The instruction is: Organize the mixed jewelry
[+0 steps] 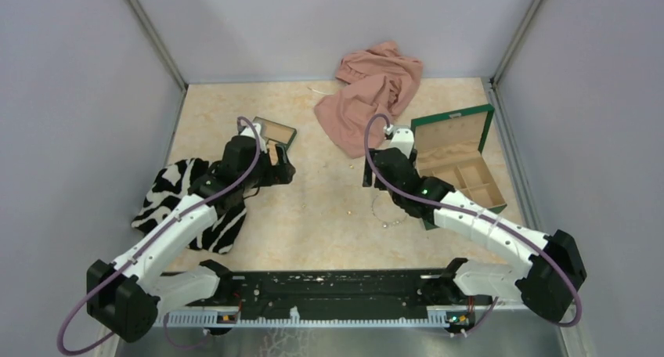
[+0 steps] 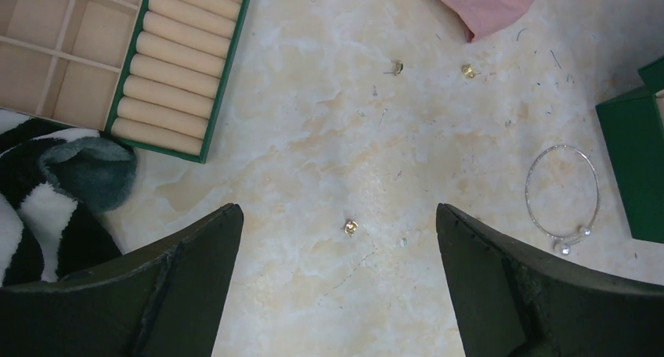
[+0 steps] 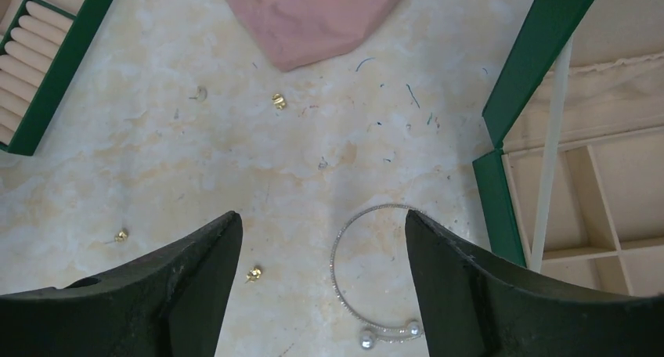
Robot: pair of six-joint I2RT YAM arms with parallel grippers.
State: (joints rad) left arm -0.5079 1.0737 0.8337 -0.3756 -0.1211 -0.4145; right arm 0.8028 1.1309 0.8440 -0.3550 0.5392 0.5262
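Observation:
A thin silvery loop with two small bead ends (image 1: pixel 385 225) lies flat on the marble table, just left of the green compartment box (image 1: pixel 458 157). It shows in the right wrist view (image 3: pixel 366 340) below my open right gripper (image 3: pixel 321 224), whose right finger overlaps its edge, and in the left wrist view (image 2: pixel 583 232). Tiny gold specks lie scattered: one (image 2: pixel 350 228) between the fingers of my open left gripper (image 2: pixel 337 216), another (image 3: pixel 252 275) by the right gripper's left finger. Both grippers (image 1: pixel 283 169) (image 1: pixel 374 177) hover empty above the table.
A green-edged slotted tray (image 1: pixel 274 130) (image 2: pixel 227 75) sits at the left rear. A pink cloth (image 1: pixel 372 91) lies at the back. A black-and-white cloth (image 1: pixel 188 200) lies under the left arm. The box's lid (image 3: pixel 540 52) stands open.

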